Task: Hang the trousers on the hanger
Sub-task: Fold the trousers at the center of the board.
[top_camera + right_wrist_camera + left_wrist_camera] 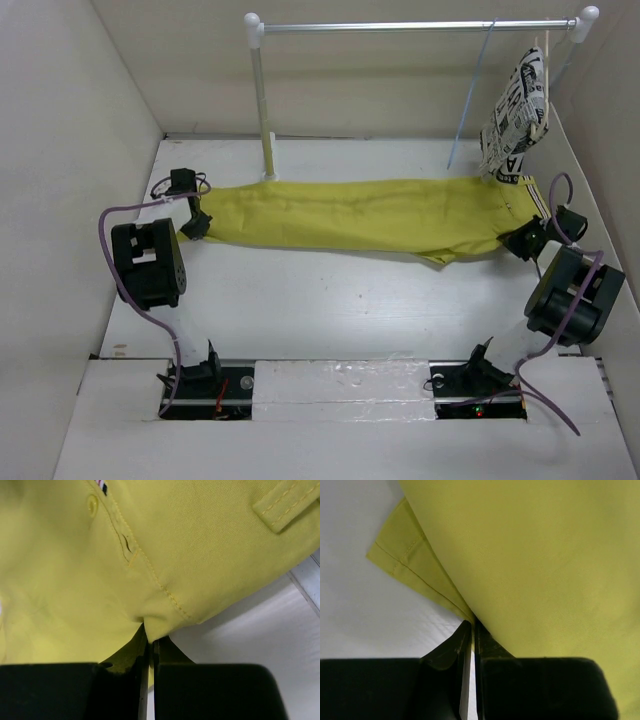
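Observation:
The yellow trousers (360, 215) lie stretched flat across the table, leg ends on the left and waist with striped trim on the right. My left gripper (200, 223) is shut on the leg-end hem; in the left wrist view its jaws (472, 630) pinch the fabric edge (535, 555). My right gripper (522, 240) is shut on the waist; in the right wrist view its jaws (151, 642) clamp a fold of the stitched edge (190, 545) below a button. The thin light-blue hanger (468, 100) hangs from the rail behind the waist end.
A white rail (410, 26) on a post (262, 100) spans the back of the table. A black-and-white printed cloth (518, 105) on a wooden hanger hangs at its right end. White walls close in on both sides.

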